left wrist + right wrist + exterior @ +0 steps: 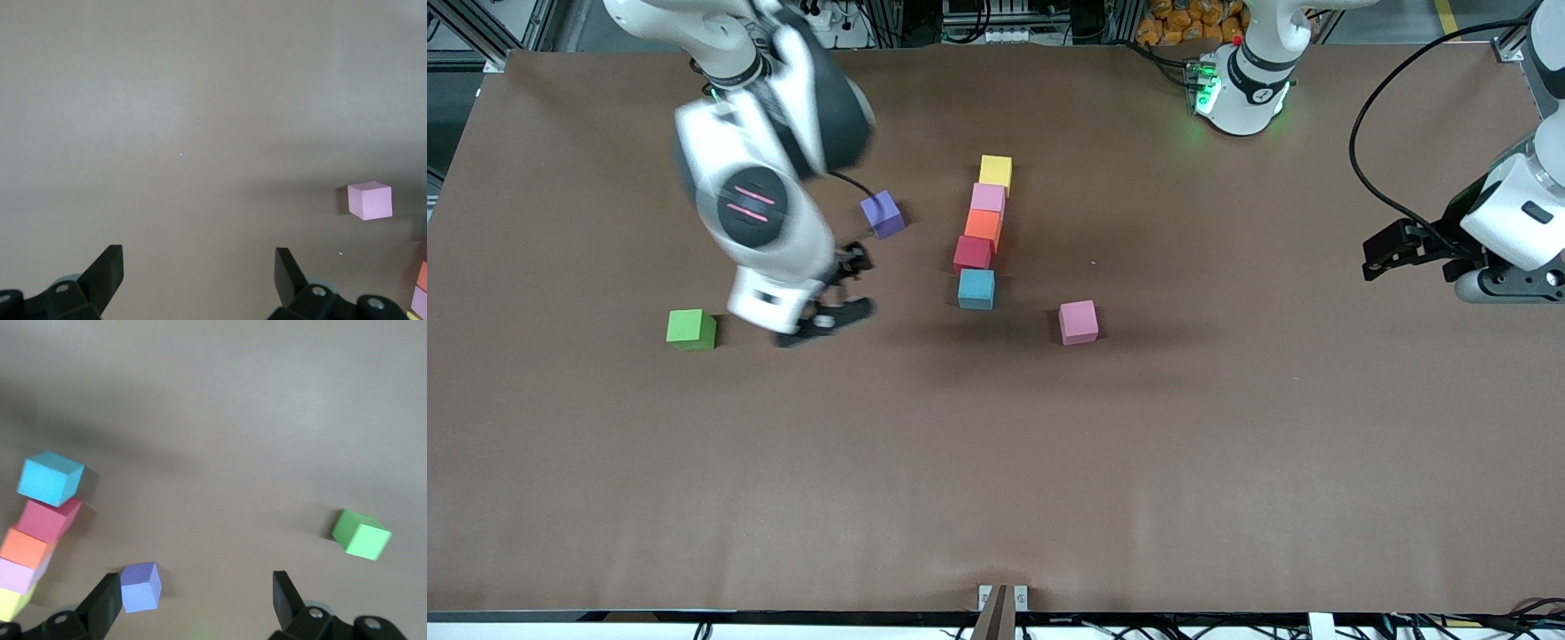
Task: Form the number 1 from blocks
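Five blocks form a line: yellow (996, 171), pink (988, 197), orange (983, 228), crimson (972, 254) and light blue (976, 289) nearest the front camera. A second pink block (1078, 322) lies apart, toward the left arm's end. The purple block (882, 214) and green block (690, 329) lie toward the right arm's end. My right gripper (852, 286) hangs open and empty over the table between purple and green. In the right wrist view the purple block (141, 587) shows beside one fingertip (107, 593), the green block (361, 534) farther off. My left gripper (1374, 258) waits open.
The brown table (996, 462) has broad bare room toward the front camera. In the left wrist view, the open left gripper (198, 260) looks over bare table, with the lone pink block (369, 200) off to one side.
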